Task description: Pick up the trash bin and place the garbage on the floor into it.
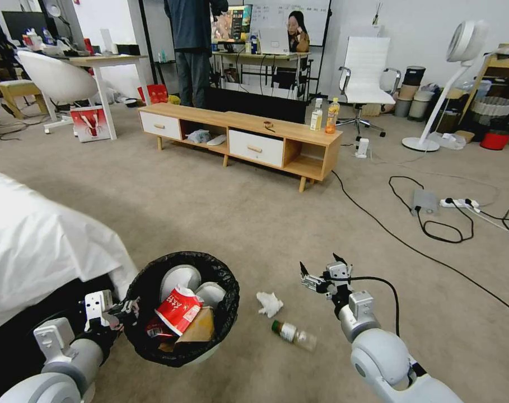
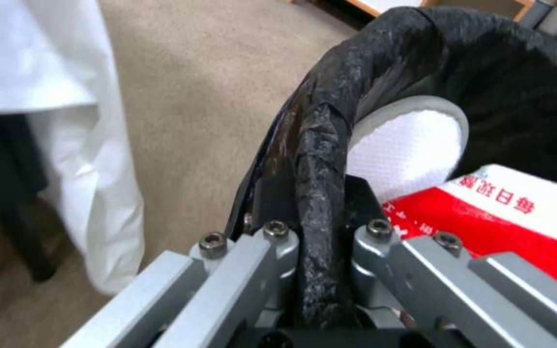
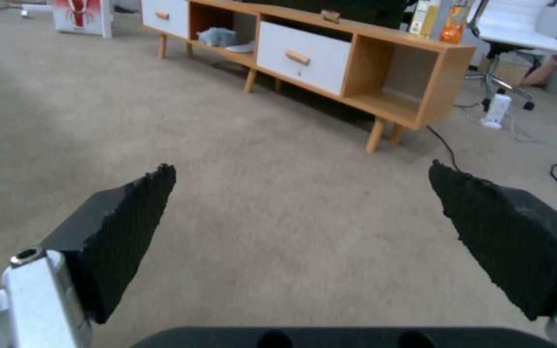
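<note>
Beige-grey carpet [image 1: 220,212] runs across the whole room in front of you, crossed by black cables [image 1: 411,246] on the far side of the trash bin [image 1: 181,308], and that bin is your landmark for everything here. You have it held off the floor by the left gripper [image 1: 117,313], whose jaws are clamped over the near rim, one inside and one outside the crinkled black liner [image 2: 320,193]. Inside the bin you can already see a red-and-white wrapper [image 1: 178,310], a brown paper bag [image 1: 201,330], something red beneath them that may be the can, and pale rounded shapes toward the back that you cannot identify for certain. So the pickup is done and, by my reading, most of the litter is in. Two pieces are left on the carpet: a crumpled white tissue [image 1: 270,304] just beside the bin on its right, and a small clear bottle with a green cap [image 1: 293,334] lying on its side a little farther right. Your right gripper [image 1: 318,271] hovers near those two, beyond the tissue from the bin, with its black pads [image 3: 124,232] spread wide and nothing between them. The bin itself looks small, round and pale under the bag, tilted slightly toward you.
</note>
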